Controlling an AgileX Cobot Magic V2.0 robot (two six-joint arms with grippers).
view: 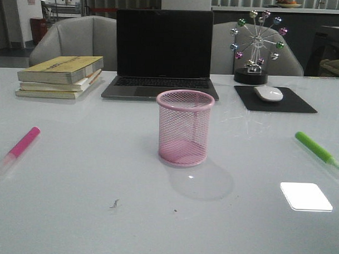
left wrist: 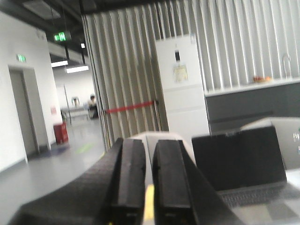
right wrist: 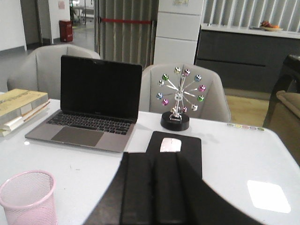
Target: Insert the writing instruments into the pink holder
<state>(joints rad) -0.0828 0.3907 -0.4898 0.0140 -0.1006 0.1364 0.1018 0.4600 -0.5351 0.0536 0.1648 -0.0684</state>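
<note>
The pink holder (view: 184, 127) stands upright and empty at the table's middle; its rim also shows in the right wrist view (right wrist: 28, 197). A bright pink marker (view: 19, 147) lies flat at the left, its clear cap end toward the front. A lime green marker (view: 316, 148) lies flat at the right. Neither gripper appears in the front view. My left gripper (left wrist: 150, 143) is held high, level with the room, its fingers only a thin slit apart and holding nothing. My right gripper (right wrist: 153, 157) hangs above the table's right side, fingers only a thin slit apart, empty. No marker shows in either wrist view.
An open laptop (view: 163, 54) stands behind the holder. A stack of books (view: 60, 76) lies at the back left. A white mouse (view: 268, 93) on a black pad and a ferris-wheel ornament (view: 256, 46) sit at the back right. Chairs stand beyond the table.
</note>
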